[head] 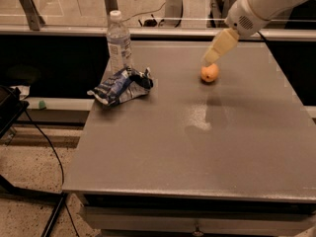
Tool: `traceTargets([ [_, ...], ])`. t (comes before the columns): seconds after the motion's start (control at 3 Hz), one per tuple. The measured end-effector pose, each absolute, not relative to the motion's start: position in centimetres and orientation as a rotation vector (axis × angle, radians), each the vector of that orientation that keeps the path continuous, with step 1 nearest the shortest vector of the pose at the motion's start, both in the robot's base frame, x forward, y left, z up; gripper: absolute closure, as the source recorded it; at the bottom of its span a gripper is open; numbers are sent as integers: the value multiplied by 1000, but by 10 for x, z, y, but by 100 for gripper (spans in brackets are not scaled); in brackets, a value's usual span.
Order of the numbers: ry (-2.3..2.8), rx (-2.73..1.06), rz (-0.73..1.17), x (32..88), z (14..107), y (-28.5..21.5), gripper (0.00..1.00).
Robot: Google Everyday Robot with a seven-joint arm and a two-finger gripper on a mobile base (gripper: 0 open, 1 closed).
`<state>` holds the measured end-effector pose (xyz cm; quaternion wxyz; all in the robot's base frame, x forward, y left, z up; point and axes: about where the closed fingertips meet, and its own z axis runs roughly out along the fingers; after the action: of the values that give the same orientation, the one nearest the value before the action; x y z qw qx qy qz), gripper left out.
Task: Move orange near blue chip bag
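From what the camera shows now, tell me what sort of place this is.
Probably an office or lab test area: a plain grey table, a glass partition behind it, loose cable on a speckled floor. The gripper is close over the orange.

High front view over table (222, 152); hand (211, 59) upper right.

lit warmly from overhead, fairly bright across the table (148, 162) and sinking to near black in the band behind its left edge. shows a pale patch of glare on the grey top just in front of the orange (210, 73), next to a soft grey shadow cast below the gripper (211, 58) hovering just above the fruit. catches small glints on the water bottle (119, 38) and the crinkled blue chip bag (121, 86), with a thin dark shadow under the bag.
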<state>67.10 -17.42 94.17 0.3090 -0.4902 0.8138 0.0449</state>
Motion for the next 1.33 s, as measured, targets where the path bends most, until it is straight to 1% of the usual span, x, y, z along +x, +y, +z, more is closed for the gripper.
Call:
traceTargets([
  [0.67,2172,-1308,164,676,922,-167,0],
  [1.33,2196,-1261,203,677,874,-159,0],
])
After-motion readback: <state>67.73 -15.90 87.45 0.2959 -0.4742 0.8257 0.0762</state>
